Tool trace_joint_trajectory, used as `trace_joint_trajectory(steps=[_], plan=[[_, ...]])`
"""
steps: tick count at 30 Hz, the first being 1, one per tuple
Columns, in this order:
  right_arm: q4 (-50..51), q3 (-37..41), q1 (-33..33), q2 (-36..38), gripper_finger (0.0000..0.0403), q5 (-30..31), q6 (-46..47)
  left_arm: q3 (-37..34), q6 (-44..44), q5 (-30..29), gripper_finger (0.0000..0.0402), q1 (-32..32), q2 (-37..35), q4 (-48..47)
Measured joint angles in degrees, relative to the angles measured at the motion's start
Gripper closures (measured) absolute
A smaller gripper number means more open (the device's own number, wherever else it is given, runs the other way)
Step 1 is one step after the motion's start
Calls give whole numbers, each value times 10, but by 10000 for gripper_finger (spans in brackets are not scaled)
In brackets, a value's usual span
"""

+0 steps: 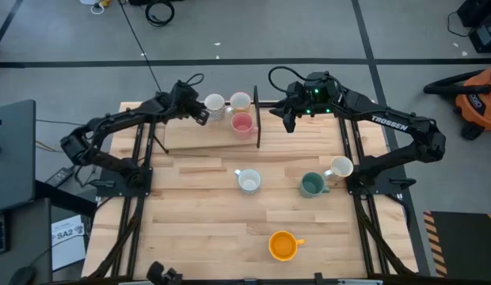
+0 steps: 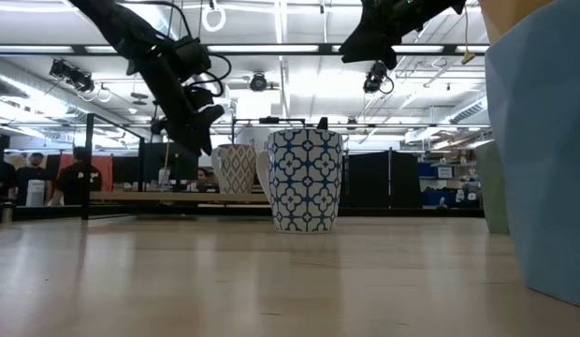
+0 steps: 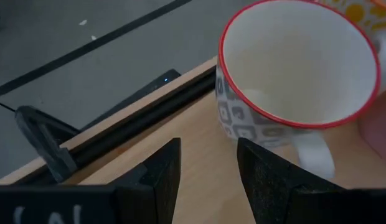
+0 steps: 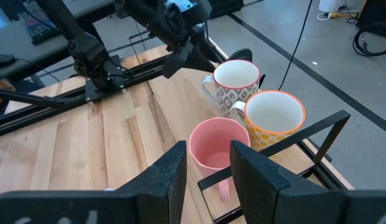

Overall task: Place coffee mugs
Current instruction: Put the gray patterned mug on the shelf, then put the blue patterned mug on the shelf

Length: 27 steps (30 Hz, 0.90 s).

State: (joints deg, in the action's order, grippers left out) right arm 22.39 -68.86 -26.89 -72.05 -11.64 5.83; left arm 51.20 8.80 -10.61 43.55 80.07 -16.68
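Three mugs stand upright on a raised wooden shelf (image 1: 190, 136) at the table's far side: a white patterned mug with a red rim (image 1: 215, 104), a cream mug with orange pattern (image 1: 240, 101) and a pink mug (image 1: 242, 124). My left gripper (image 1: 199, 113) is open and empty just left of the red-rimmed mug (image 3: 292, 68), whose handle (image 3: 314, 152) faces it. My right gripper (image 1: 289, 119) is open and empty to the right of the shelf's black end bar (image 1: 257, 119), looking over the pink mug (image 4: 216, 144). The light blue mug does not show in the high view.
On the table stand a white mug with blue pattern (image 1: 249, 181), a dark green mug (image 1: 311, 185), a white mug (image 1: 339, 167) and an orange mug (image 1: 283, 245) near the front edge. Free room lies on the table's left half and on the shelf's left part.
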Motion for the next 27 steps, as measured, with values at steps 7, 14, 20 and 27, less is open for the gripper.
trace_joint_trajectory(steps=[7,14,20,27], plan=[[0,0,0,0,275,0,0,0,0,1,237,0,17,54],[0,0,0,0,275,0,0,0,-1,7,237,0,18,87],[0,0,0,0,275,0,0,0,-6,6,237,0,18,97],[0,0,3,0,275,0,11,-1,-79,-44,237,-1,-18,96]])
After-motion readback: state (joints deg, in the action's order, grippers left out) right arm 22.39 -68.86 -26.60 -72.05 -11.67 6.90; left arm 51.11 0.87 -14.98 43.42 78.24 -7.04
